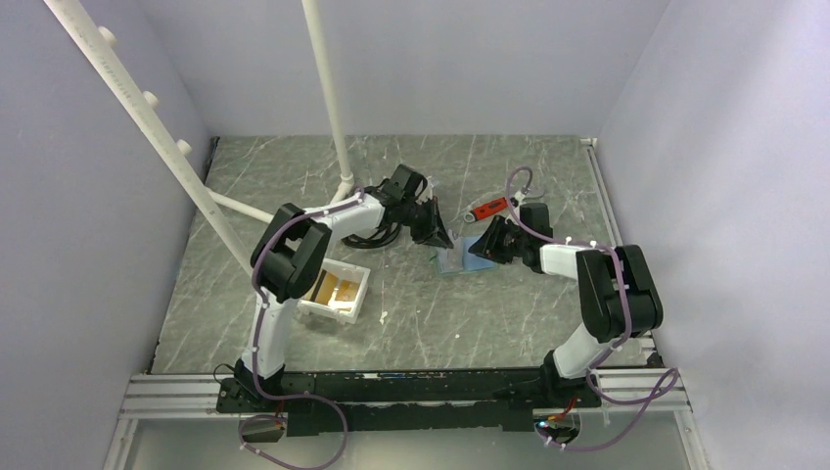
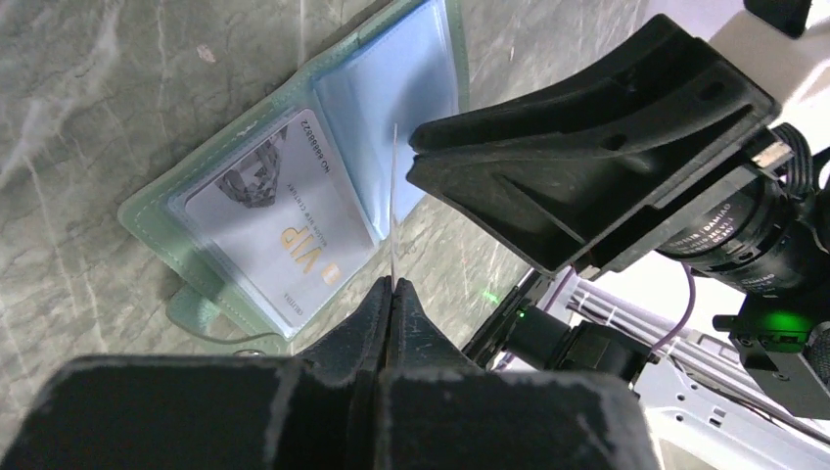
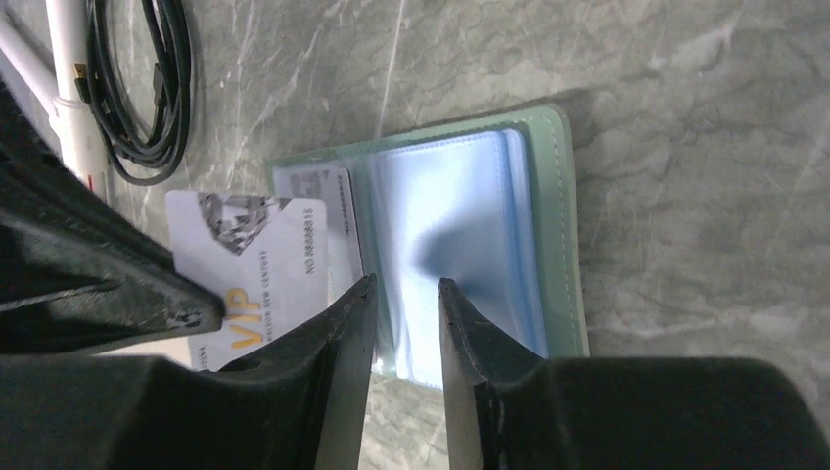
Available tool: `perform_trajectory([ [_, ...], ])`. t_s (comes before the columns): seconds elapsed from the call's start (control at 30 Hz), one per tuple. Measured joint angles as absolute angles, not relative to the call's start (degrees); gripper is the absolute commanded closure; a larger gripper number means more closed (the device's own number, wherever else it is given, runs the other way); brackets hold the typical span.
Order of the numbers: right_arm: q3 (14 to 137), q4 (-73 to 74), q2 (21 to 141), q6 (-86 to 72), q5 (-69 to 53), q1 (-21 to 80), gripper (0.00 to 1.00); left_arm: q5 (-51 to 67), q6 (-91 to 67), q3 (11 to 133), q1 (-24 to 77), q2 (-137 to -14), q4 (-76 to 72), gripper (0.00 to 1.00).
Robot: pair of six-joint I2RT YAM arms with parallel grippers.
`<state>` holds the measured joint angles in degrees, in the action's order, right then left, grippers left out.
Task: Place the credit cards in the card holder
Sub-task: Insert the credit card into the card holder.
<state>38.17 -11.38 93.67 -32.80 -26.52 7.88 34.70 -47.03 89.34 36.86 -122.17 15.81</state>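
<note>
The grey-green card holder (image 1: 458,260) lies open on the table, blue pockets (image 3: 460,225) up. One silver VIP credit card (image 2: 284,230) sits in its left pocket. My left gripper (image 2: 394,286) is shut on another credit card (image 2: 393,196), seen edge-on and standing over the holder's fold; in the right wrist view this card (image 3: 250,264) shows its VIP face. The right gripper (image 3: 404,286) hovers over the blue pockets, jaws apart with nothing between them. The two grippers (image 1: 434,235) (image 1: 480,245) face each other closely across the holder. More gold credit cards (image 1: 333,286) lie in the tray.
A white tray (image 1: 357,299) stands left of the holder, by the left arm. A red-handled wrench (image 1: 489,207) lies just behind the right gripper. Black cables (image 3: 147,88) and a white pole (image 1: 328,88) are behind the left gripper; a slanted white bar (image 1: 147,117) crosses the left.
</note>
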Motion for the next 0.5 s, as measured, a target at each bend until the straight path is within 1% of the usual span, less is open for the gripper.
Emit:
perform_trajectory([
  [0.2, 36.71, -9.72, 90.7, -32.77, -26.39, 6.17, 0.65, 36.47, -49.34, 89.32, 36.84, -124.29, 13.87, 1.0],
  [0.5, 35.97, -9.85, 90.65, -32.8, -26.57, 4.99, 0.66, 37.71, -51.4, 86.98, 36.84, -124.75, 11.68, 1.0],
])
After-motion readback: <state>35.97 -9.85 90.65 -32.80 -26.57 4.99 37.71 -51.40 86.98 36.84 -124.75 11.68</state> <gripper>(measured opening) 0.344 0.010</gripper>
